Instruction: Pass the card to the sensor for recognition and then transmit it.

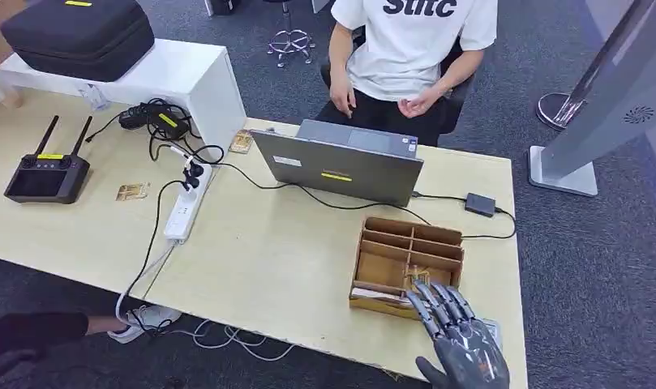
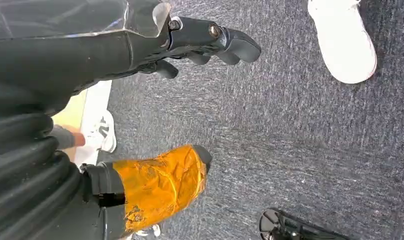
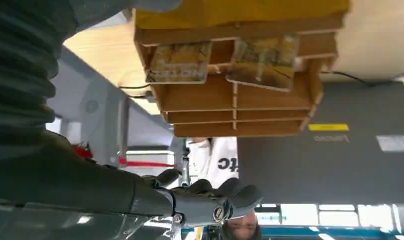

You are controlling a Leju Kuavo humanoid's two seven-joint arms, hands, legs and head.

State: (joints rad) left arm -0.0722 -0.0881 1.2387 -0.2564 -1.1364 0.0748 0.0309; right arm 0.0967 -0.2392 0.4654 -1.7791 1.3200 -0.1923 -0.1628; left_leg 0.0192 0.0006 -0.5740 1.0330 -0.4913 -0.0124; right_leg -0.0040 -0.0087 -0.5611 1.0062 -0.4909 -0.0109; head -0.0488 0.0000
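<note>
Two cards (image 3: 219,62) lean upright in the wooden box (image 1: 389,263), long axes level; my right hand (image 1: 458,336) hovers, fingers spread, empty.

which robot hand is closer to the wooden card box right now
Right. The right hand hovers at the near edge of the wooden card box, fingers apart and holding nothing. The left hand hangs low over the carpet, away from the table.

office | grey carpet (image 1: 616,267) | desk (image 1: 267,259) | laptop (image 1: 340,166) | power strip (image 1: 186,207)
</note>
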